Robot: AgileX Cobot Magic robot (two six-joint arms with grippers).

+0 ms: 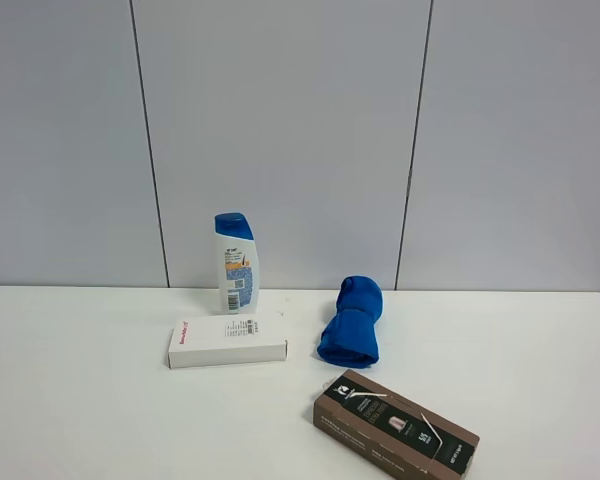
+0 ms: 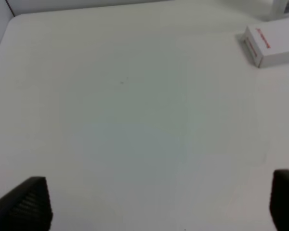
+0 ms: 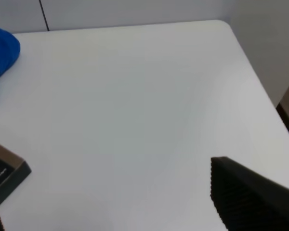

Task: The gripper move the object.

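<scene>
Near the wall, shampoo bottle [image 1: 236, 262] upright, left hand [image 2: 159, 202] and right hand [image 3: 111, 202] both agape over bare table [image 1: 80, 400].

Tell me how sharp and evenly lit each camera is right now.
High view: sharp, even light, soft shadows; shampoo bottle label colours clear, print too small to read. Left wrist view: soft, hazy; white box lettering blurred. Right wrist view: blue cloth and dark finger slightly blurred.

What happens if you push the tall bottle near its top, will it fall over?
Probably yes. The bottle stands upright, tall and narrow on a small base, so a high push would likely tip it. Its plastic looks smooth, so it may slip in a gripper. It would probably not bend much, unlike the soft blue cloth beside it.
</scene>
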